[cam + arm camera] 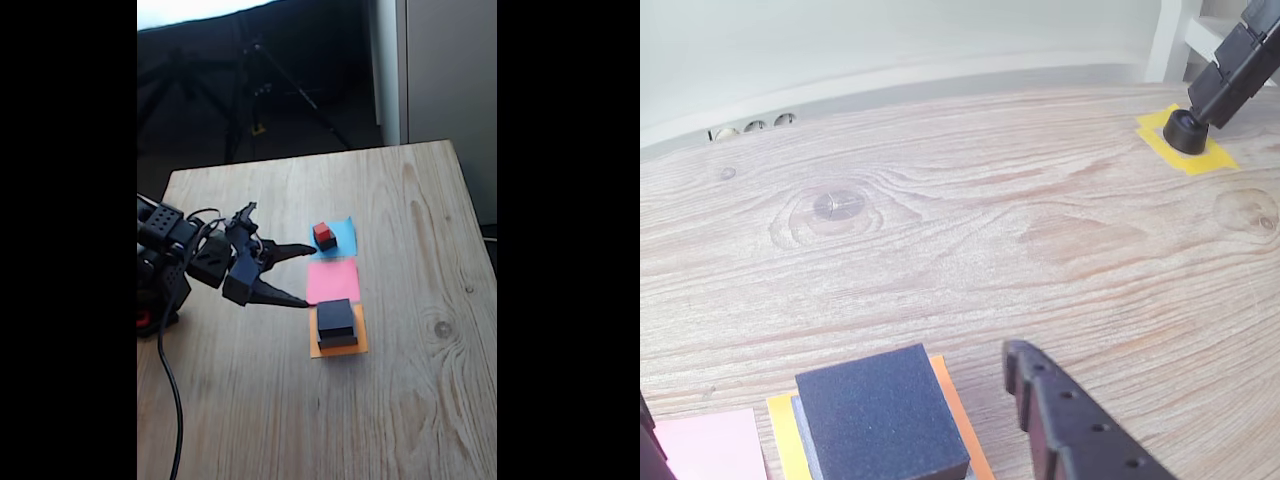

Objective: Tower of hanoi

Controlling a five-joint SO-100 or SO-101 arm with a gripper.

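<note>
In the fixed view my gripper [308, 276] stands open at the left, with its fingers pointing right toward the pink paper square [333, 281]. Nothing is between the fingers. The tiny red cube [322, 230] sits on the small black cube [327, 243] on the blue paper [345, 236]. The medium black block [335, 314] rests on the flat grey block [339, 341] on the orange paper [340, 349]. The wrist view shows that black block [880, 415] close below, with one black finger [1065, 425] to its right.
The wooden table [420, 380] has bare room to the right of and in front of the papers. The arm's base and cable [165, 360] sit at the table's left edge. In the wrist view, a black tripod foot on yellow tape [1188, 132] stands at the far right.
</note>
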